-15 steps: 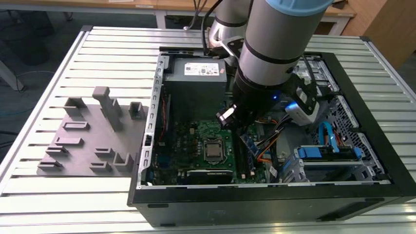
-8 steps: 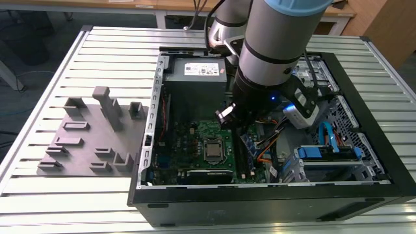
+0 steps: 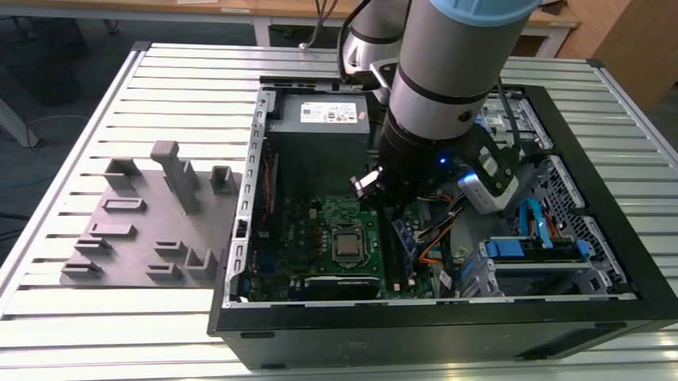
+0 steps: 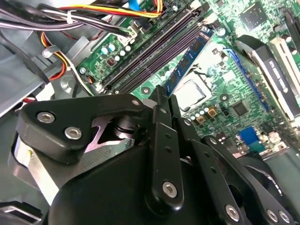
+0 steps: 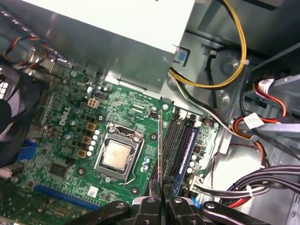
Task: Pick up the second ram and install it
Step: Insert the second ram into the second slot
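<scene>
My gripper (image 5: 161, 188) is shut on the second ram (image 4: 190, 58), a slim dark-blue stick with dark chips. It reaches out from the fingertips (image 4: 161, 96) over the green motherboard (image 5: 61, 117). The first wrist view shows the ram (image 5: 160, 150) edge-on as a thin line. It hangs between the CPU socket (image 5: 117, 157) and the row of memory slots (image 5: 176, 140), just beside the slots. A blue strip (image 5: 186, 147) runs along one slot; I cannot tell whether it is a stick or the slot itself. In the exterior view the gripper (image 3: 388, 198) is inside the open case.
The open black computer case (image 3: 424, 309) lies on a slatted metal table (image 3: 180, 87). Bundled cables (image 5: 234, 56) and a power supply (image 3: 317, 119) border the slots. A drive bay with a blue clip (image 3: 535, 250) is at the exterior view's right; a grey fixture (image 3: 148, 222) is at its left.
</scene>
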Tool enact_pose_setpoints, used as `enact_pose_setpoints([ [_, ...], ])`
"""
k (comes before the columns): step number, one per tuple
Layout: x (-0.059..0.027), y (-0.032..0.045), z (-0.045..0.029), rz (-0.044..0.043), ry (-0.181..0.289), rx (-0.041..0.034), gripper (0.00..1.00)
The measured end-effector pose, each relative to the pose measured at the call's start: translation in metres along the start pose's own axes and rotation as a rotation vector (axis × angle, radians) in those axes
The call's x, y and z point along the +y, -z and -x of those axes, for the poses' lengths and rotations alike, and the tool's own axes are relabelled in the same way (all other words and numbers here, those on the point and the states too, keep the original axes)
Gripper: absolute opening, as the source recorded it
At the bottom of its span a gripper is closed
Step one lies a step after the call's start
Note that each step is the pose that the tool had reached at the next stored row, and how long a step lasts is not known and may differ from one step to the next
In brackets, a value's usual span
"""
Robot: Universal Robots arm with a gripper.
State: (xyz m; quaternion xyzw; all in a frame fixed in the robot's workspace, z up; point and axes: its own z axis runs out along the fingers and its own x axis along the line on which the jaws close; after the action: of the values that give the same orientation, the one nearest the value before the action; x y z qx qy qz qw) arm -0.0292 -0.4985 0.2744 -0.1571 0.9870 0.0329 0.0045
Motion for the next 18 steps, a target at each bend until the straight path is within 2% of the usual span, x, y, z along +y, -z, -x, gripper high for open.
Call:
enact_pose_setpoints([
  [18, 0.0, -0.0001, 0.0, -0.0027, -0.136, -0.0086, 0.11],
])
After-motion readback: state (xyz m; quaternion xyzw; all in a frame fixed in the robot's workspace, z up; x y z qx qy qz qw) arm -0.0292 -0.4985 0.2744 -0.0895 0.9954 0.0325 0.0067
